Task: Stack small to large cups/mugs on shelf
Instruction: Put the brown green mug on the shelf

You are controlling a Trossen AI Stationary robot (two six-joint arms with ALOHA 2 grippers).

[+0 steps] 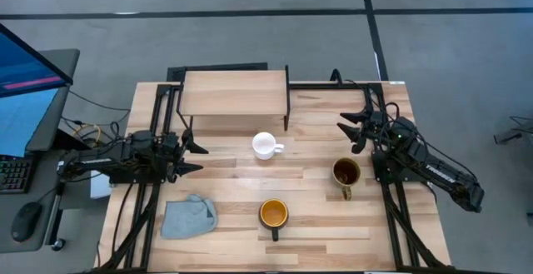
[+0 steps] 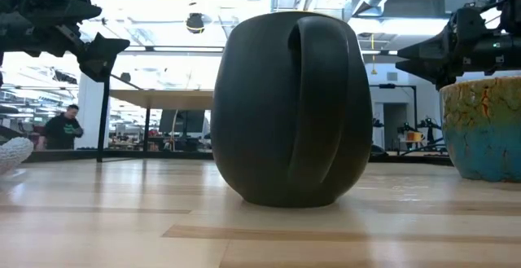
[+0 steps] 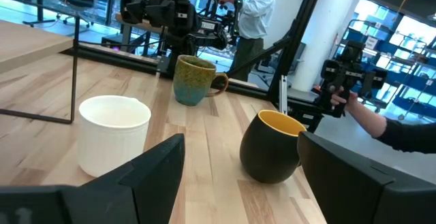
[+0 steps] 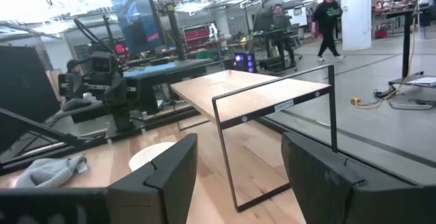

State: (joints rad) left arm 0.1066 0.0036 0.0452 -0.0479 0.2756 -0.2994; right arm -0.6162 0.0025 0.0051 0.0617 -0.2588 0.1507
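Three mugs sit loose on the tabletop [image 1: 233, 161], shelf [image 1: 235, 93] bare; both claws, left claw [image 1: 196, 156] and right claw [image 1: 349, 130], hang wide and empty, so nesting the white mug [image 1: 265, 146] comes next.

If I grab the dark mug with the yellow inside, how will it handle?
The dark mug looks rigid and probably ceramic, so likely breakable. Its rounded belly narrows toward the base, so fingers may slip; a push could rock it. The rim seems the safer grip.

In the right wrist view, the right gripper [image 4: 238, 166] hid most of the white mug [image 4: 152, 156], only its rim showing between the fingers.
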